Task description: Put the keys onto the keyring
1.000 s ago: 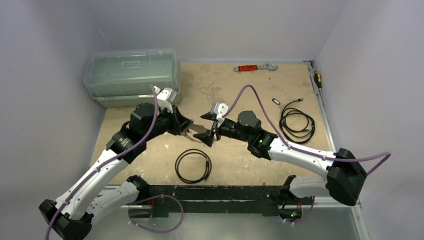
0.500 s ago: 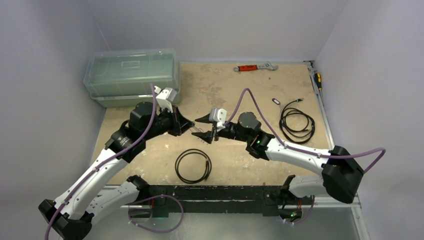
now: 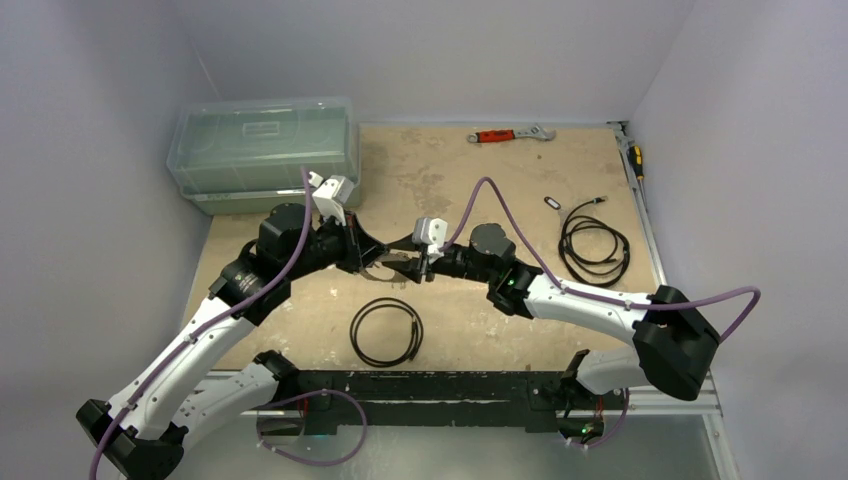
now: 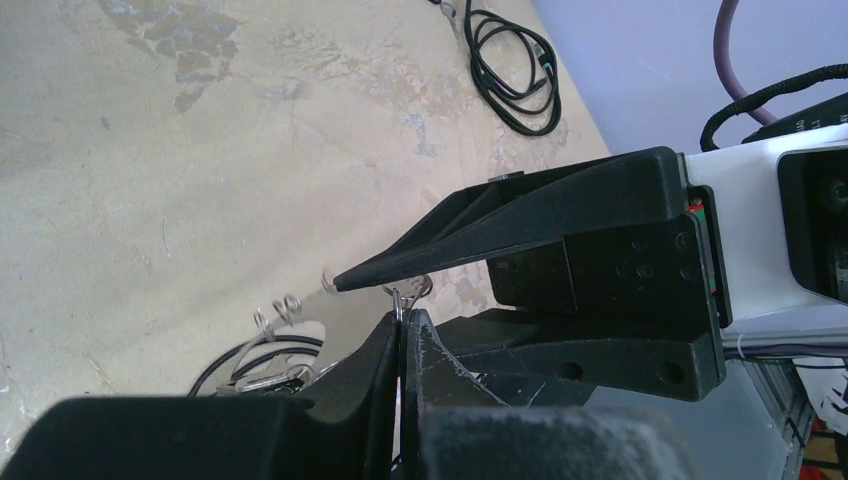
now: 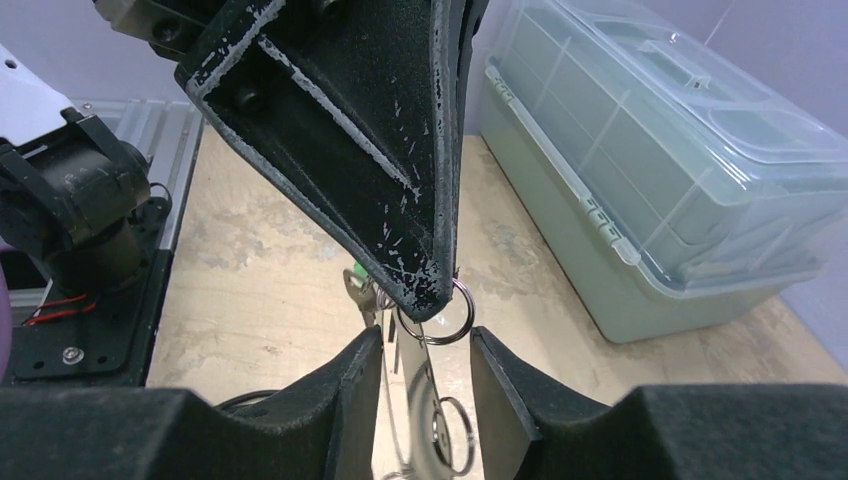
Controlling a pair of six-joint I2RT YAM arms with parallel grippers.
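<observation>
Just past the black coil (image 3: 386,332), I have my left gripper (image 4: 402,328) clamped on the keyring (image 5: 447,311), dangling it off the table. That lets my right gripper (image 5: 425,345), half-narrowed and gripping nothing, straddle the hanging keys (image 5: 362,292). The wrench (image 3: 510,134) lies far back.

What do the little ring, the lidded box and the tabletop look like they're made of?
The ring: thin silvery metal wire, going by its bright glint. The box: clear, faintly green plastic with a glossy finish; its inner dividers show through. The tabletop: probably wood or plywood, matt pale tan with worn, blotchy patches.
</observation>
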